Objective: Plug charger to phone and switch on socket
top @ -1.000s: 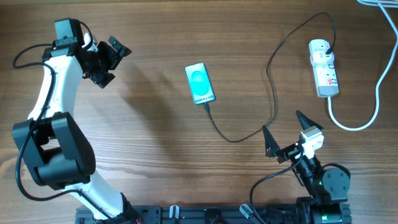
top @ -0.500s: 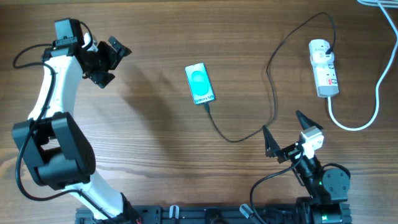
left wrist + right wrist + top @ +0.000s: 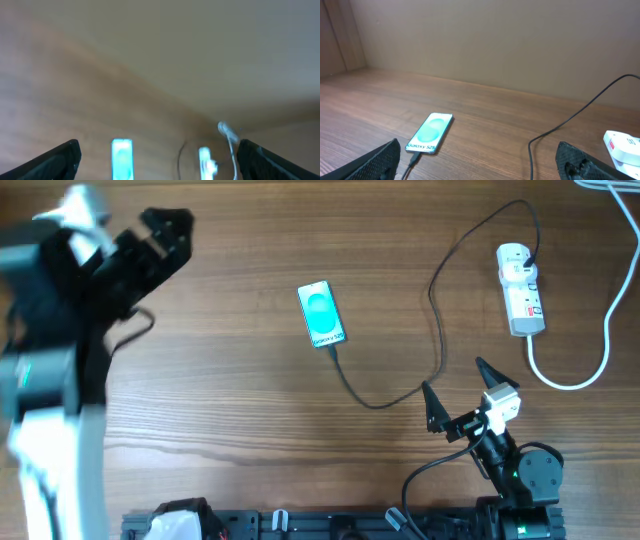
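Observation:
The phone lies face up mid-table, its turquoise screen lit. The charger, a thin black cable, runs from the phone's near end in a loop up to the white socket at the right. In the right wrist view its connector sits against the phone. My right gripper stands open near the front edge, beside the cable's loop, empty. My left gripper is blurred at the far left, well away from the phone. Its wrist view shows the fingers wide apart, with phone and socket far ahead.
A thick white cord curls from the socket toward the right edge and back corner. A plain wall rises behind the table. The left arm's body looms large along the left side.
The left arm has swung up from its place at the far left and now appears large and blurred. The right arm, phone, cable and socket are unmoved.

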